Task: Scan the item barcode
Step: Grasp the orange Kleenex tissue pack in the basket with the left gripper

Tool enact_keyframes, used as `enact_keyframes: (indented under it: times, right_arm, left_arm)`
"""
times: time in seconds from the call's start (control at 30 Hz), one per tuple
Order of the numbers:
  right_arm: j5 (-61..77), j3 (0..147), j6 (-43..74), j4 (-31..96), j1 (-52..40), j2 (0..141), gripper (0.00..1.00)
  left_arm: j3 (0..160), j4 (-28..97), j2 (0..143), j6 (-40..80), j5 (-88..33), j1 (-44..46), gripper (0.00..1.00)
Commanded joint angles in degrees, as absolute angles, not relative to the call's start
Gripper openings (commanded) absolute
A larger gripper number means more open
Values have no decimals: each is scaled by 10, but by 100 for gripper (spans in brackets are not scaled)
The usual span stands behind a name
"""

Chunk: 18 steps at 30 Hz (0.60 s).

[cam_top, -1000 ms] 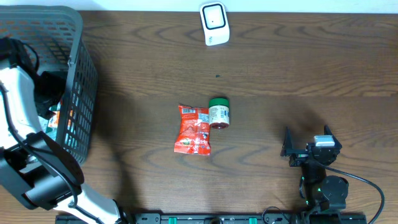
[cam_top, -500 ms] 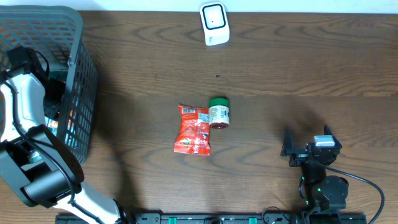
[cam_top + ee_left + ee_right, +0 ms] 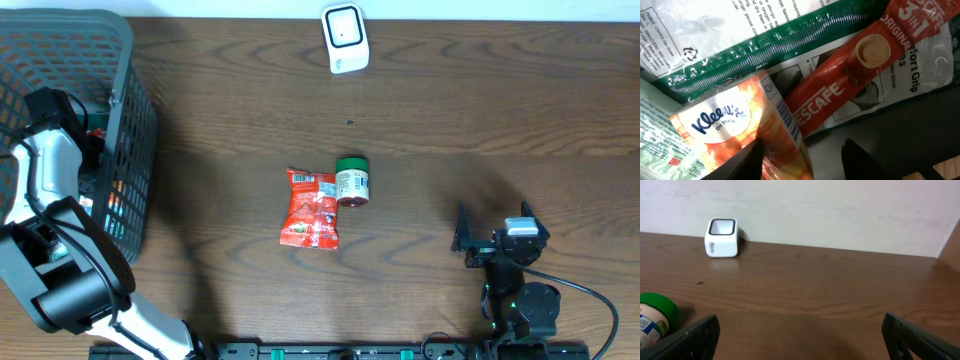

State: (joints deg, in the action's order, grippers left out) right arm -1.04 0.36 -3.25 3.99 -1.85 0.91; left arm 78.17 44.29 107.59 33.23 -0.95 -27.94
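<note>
In the left wrist view an orange Kleenex tissue pack with a barcode along its edge lies among other packets inside the basket. My left gripper reaches down into the basket and straddles the pack's right end. Its left finger touches the pack; the right finger stands apart, with a gap showing. A red Nescafe sachet lies just beyond. The white scanner stands at the table's far edge, also seen as a white scanner in the right wrist view. My right gripper rests open near the front right, holding nothing.
A red snack pouch and a green-lidded jar lie side by side at mid-table. The dark mesh basket fills the far left corner, with green and white packets under the tissue pack. Bare wood lies between the jar and the scanner.
My left arm has moved deeper into the basket and its jaws have narrowed around the tissue pack. The right arm and the table items are unmoved.
</note>
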Motion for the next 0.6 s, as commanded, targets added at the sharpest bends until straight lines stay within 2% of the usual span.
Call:
enact_keyframes:
  times: [0.0, 0.27, 0.57]
  right_arm:
    - [-10, 3, -37, 42, -18, 8, 99]
    - [-10, 3, -37, 42, -18, 8, 99]
    - [-10, 3, -37, 42, -18, 8, 99]
  left_arm:
    - [786, 454, 1074, 336, -3, -281, 52]
    - [805, 466, 1036, 336, -3, -281, 63]
    - [782, 457, 1062, 349, 29, -281, 64]
